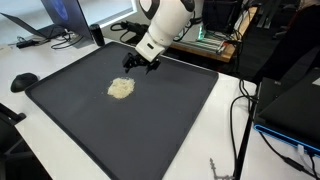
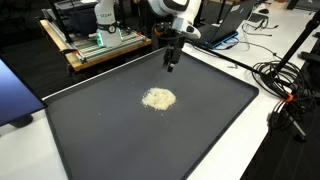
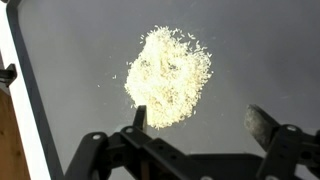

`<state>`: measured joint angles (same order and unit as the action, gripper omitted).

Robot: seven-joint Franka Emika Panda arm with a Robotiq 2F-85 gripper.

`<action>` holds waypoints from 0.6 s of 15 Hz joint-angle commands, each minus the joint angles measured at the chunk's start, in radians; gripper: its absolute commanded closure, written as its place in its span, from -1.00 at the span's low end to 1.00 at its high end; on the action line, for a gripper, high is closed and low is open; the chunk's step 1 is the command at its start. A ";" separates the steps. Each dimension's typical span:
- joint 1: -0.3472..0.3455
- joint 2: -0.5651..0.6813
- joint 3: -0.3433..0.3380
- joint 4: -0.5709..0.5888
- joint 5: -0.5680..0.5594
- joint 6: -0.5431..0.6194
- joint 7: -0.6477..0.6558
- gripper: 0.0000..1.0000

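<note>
A small heap of pale, rice-like grains (image 1: pixel 120 88) (image 2: pixel 158 98) (image 3: pixel 168 76) lies near the middle of a dark mat (image 1: pixel 170 120) (image 2: pixel 120 140). My gripper (image 1: pixel 140 62) (image 2: pixel 171 62) (image 3: pixel 200 120) hangs above the mat, behind the heap toward the mat's far edge, and touches nothing. In the wrist view the two fingers stand wide apart with mostly bare mat between them; the heap's lower edge lies just inside the left fingertip (image 3: pixel 139 117). The gripper is open and empty.
The mat covers a white table (image 1: pixel 60 65) (image 2: pixel 270 140). A black puck-like object (image 1: pixel 23 81) sits off one mat corner. Cables (image 1: pixel 240 110) (image 2: pixel 285 85) trail along one side. A wooden bench with equipment (image 2: pixel 100 45) and laptops (image 1: pixel 60 20) stand behind.
</note>
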<state>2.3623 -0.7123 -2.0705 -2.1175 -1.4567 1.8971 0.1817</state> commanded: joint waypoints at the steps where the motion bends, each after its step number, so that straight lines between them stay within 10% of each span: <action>1: -0.043 -0.061 0.057 0.004 -0.048 -0.053 0.006 -1.00; 9: 0.012 -0.092 0.086 0.026 -0.085 -0.181 0.036 -1.00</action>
<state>2.3610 -0.7456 -2.0120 -2.1055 -1.4986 1.7867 0.1983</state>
